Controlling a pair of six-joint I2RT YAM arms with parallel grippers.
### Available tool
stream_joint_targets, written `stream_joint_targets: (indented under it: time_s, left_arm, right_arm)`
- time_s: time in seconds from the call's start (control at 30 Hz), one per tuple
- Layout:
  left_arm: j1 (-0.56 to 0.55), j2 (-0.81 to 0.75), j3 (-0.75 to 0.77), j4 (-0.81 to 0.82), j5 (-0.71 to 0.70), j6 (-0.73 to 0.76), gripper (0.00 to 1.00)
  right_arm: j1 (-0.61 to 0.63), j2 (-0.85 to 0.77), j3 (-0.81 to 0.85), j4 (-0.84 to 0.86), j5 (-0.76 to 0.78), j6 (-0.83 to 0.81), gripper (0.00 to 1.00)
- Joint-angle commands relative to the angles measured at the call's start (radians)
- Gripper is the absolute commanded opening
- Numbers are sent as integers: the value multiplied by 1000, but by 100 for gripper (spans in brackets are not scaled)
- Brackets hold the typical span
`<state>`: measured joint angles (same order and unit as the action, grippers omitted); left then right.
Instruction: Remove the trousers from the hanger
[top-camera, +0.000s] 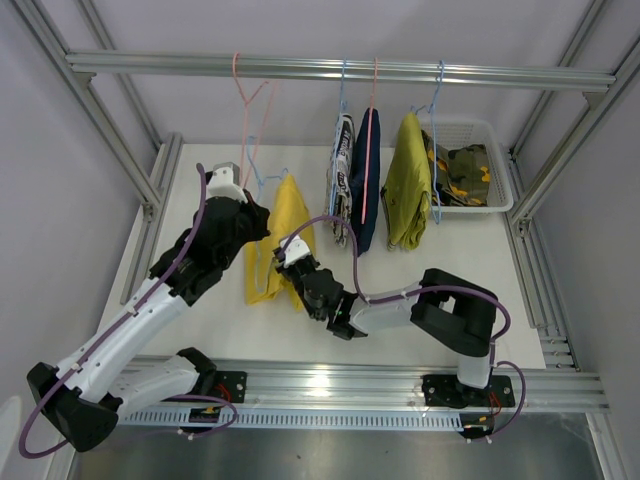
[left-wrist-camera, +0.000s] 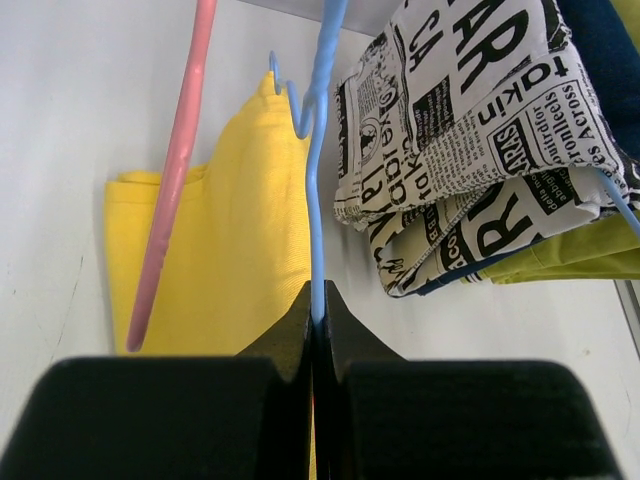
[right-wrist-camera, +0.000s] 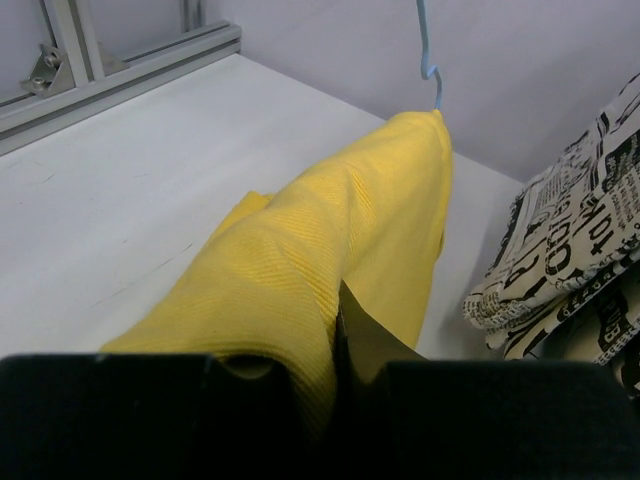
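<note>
The bright yellow trousers (top-camera: 275, 235) hang over a blue hanger (left-wrist-camera: 318, 180) low above the table, their lower end lying on it. My left gripper (top-camera: 262, 222) is shut on the hanger's blue wire, which runs straight up from between the fingertips in the left wrist view (left-wrist-camera: 318, 300). From the right, my right gripper (top-camera: 288, 252) is shut on a fold of the yellow trousers (right-wrist-camera: 330, 230); in the right wrist view (right-wrist-camera: 338, 310) the cloth bulges over its left finger. The hanger's hook (right-wrist-camera: 430, 60) shows above the cloth.
An empty pink hanger (top-camera: 250, 110) hangs from the rail (top-camera: 340, 68). The black-and-white print trousers (top-camera: 341, 175), navy trousers (top-camera: 366, 180) and mustard-olive trousers (top-camera: 407, 180) hang on hangers to the right. A white basket (top-camera: 503, 170) at back right holds the camouflage trousers (top-camera: 465, 170).
</note>
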<state>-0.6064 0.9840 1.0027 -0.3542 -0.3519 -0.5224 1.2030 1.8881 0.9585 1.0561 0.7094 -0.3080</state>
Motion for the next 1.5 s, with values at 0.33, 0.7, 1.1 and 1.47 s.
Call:
stream_joint_targets:
  time_s: [0.33, 0.7, 1.1, 1.47]
  left_arm:
    - [14, -4, 50, 57, 16, -1, 1]
    - [13, 21, 51, 50, 14, -2, 0]
    - [14, 33, 54, 50, 17, 1, 1]
    - [13, 51, 65, 44, 16, 12, 1]
  right_arm:
    - [-8, -136, -12, -34, 22, 60, 0]
    - [33, -245, 43, -119, 38, -3, 0]
    - [76, -328, 80, -176, 68, -100, 0]
    - [142, -432, 164, -269, 125, -215, 0]
